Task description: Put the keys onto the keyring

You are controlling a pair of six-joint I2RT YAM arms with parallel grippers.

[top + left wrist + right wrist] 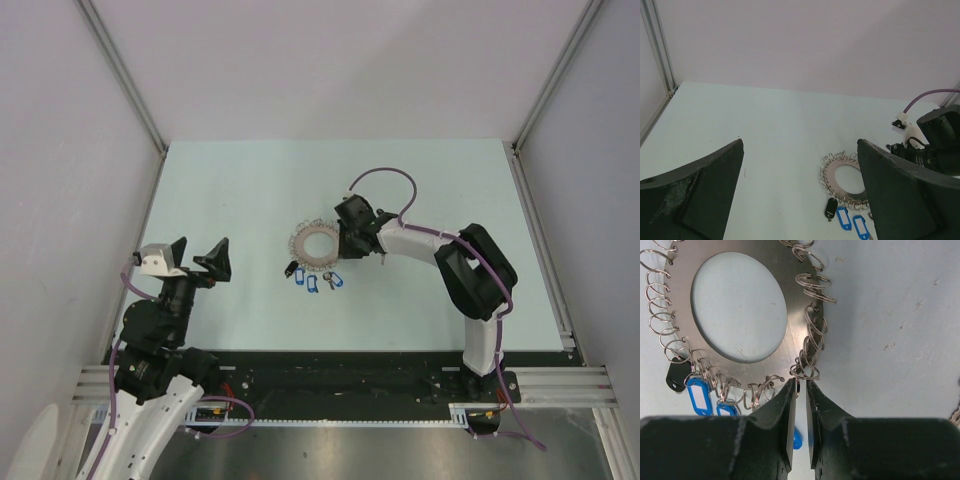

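Observation:
The keyring lies flat mid-table, a grey disc with a wide hole and a fringe of small wire rings. Blue-headed keys and a black one hang off its near rim, also showing in the left wrist view: blue, black. My right gripper sits at the disc's edge. Its jaws stand a narrow gap apart, with one small fringe ring between the tips and a blue key on the table beneath. My left gripper hovers wide open and empty, well left of the ring.
The pale green table is boxed in by white walls with aluminium rails along its left and right sides. A purple cable loops over the right arm. The arms' bases stand on the black near edge.

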